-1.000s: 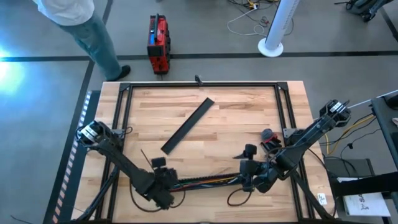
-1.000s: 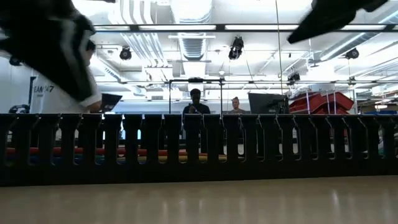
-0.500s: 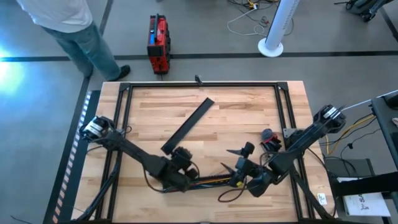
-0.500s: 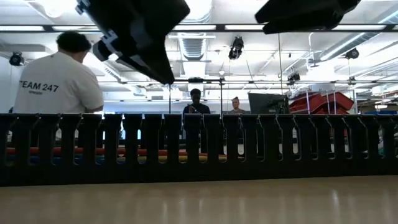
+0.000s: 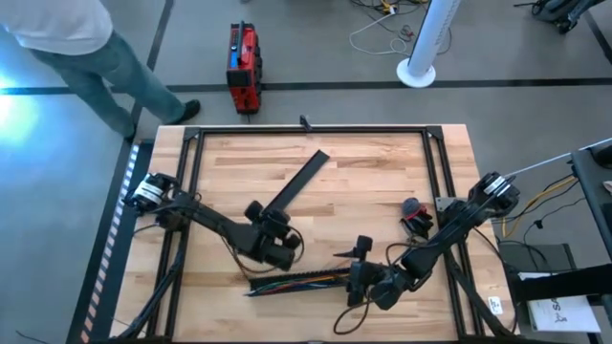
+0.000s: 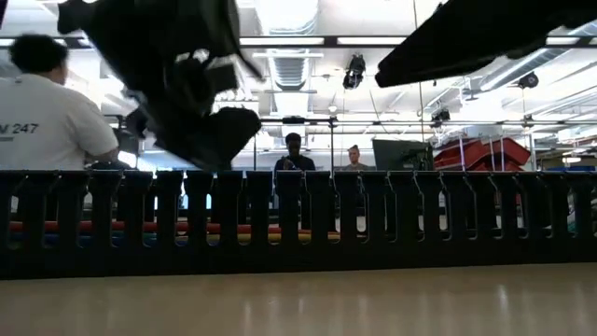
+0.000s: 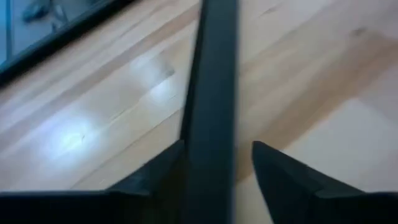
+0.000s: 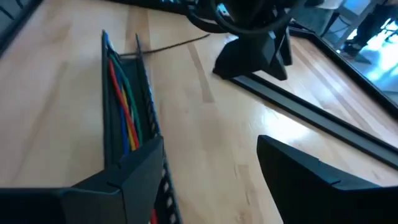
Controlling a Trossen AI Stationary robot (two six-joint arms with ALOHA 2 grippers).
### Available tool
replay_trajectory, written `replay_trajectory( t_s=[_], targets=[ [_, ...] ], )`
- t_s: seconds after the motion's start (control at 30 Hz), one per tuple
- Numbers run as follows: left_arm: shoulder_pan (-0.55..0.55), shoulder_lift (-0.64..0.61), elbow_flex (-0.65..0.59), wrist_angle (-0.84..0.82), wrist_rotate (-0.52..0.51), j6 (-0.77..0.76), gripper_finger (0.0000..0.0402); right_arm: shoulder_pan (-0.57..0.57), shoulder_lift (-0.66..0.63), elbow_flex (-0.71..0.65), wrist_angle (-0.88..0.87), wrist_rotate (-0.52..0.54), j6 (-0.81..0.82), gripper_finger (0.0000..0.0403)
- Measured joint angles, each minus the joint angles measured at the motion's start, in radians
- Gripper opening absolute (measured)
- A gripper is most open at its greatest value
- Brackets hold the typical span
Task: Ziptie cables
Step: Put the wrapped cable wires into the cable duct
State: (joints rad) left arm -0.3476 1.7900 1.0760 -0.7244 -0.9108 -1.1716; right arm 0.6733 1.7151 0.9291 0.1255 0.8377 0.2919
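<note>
The cables (image 5: 308, 279) (image 8: 124, 109), thin blue, green, orange and red wires, lie lengthwise inside a black slotted duct (image 5: 277, 283) near the table's near edge. In the low view they show as coloured bands (image 6: 187, 229) behind the duct's slotted wall. My right gripper (image 5: 356, 277) (image 8: 210, 142) is open at the duct's right end, one finger above the duct and one beside it; whether it touches does not show. My left gripper (image 5: 277, 250) (image 7: 217, 146) is open, its fingers standing on either side of the near end of a flat black bar (image 5: 296, 186) (image 7: 214, 68).
The flat bar lies slantwise mid-table, running toward the far edge. A small red-black clip with dark wire (image 5: 413, 215) sits near the right rail. A black frame (image 5: 306, 129) borders the table. A person (image 5: 67, 38) walks beyond the far left corner, and a red case (image 5: 242, 67) stands on the floor.
My left gripper has left the duct's left end and swung toward the far edge and rightward, ending over the near end of the flat bar. My right gripper has moved left to the duct's right end. The duct and cables have stayed put. The person has walked leftward.
</note>
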Motion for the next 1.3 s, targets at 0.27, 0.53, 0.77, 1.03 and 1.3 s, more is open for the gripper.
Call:
replay_trajectory(
  t_s=[0.27, 0.53, 0.77, 1.03, 1.3],
  targets=[
    [0.090, -0.058, -0.121, 0.144, 0.113, 0.029, 0.0282, -0.106, 0.024, 0.000, 0.034, -0.111, -0.050, 0.0293],
    [0.234, -0.053, -0.235, 0.439, 0.251, 0.284, 0.0335, -0.263, 0.023, 0.000, 0.125, -0.476, -0.255, 0.0313],
    [0.302, -0.054, -0.361, 0.800, 0.370, 0.502, 0.0309, -0.361, 0.023, 0.000, 0.127, -0.587, -0.312, 0.0313],
    [0.275, -0.038, -0.490, 0.920, 0.315, 0.410, 0.0306, -0.365, 0.023, 0.000, 0.153, -0.603, -0.259, 0.0314],
    [0.207, 0.008, -0.533, 1.023, 0.228, 0.379, 0.0306, -0.350, 0.023, -0.001, 0.156, -0.606, -0.198, 0.0314]
  ],
)
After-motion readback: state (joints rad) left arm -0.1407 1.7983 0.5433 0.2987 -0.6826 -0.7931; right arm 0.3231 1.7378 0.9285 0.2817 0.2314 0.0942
